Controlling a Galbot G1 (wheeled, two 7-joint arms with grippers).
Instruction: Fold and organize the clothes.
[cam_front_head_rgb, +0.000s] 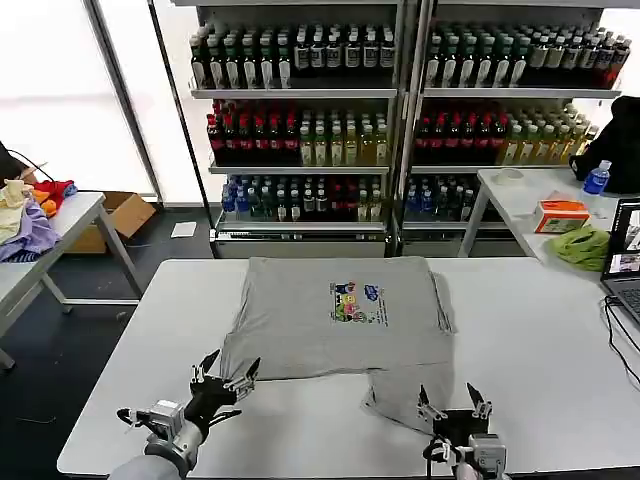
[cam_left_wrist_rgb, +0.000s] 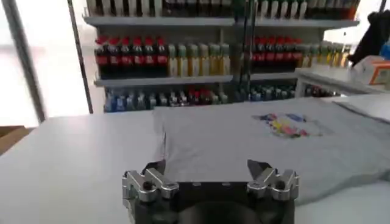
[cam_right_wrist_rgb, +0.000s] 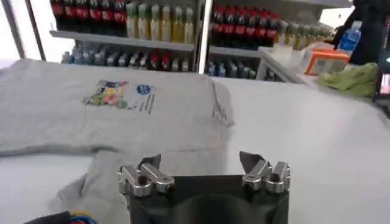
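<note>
A grey short-sleeved shirt (cam_front_head_rgb: 330, 320) lies partly folded on the white table (cam_front_head_rgb: 530, 340), its multicoloured chest print (cam_front_head_rgb: 356, 301) facing up. One flap of it hangs toward the near edge on the right (cam_front_head_rgb: 400, 395). My left gripper (cam_front_head_rgb: 226, 374) hovers open at the shirt's near left corner, jaws spread wide with nothing between them. In the left wrist view that gripper (cam_left_wrist_rgb: 209, 167) faces the shirt's edge (cam_left_wrist_rgb: 244, 146). My right gripper (cam_front_head_rgb: 453, 404) stands open just over the near flap; in the right wrist view it (cam_right_wrist_rgb: 201, 163) sits above the grey cloth (cam_right_wrist_rgb: 152, 122).
Drink shelves (cam_front_head_rgb: 400, 120) stand behind the table. A side table at the left holds a heap of lilac, red and yellow fabrics (cam_front_head_rgb: 30, 215). At the right are a lime-green cloth (cam_front_head_rgb: 583, 246), an orange box (cam_front_head_rgb: 560, 215), a bottle (cam_front_head_rgb: 597, 178) and a laptop (cam_front_head_rgb: 625, 265).
</note>
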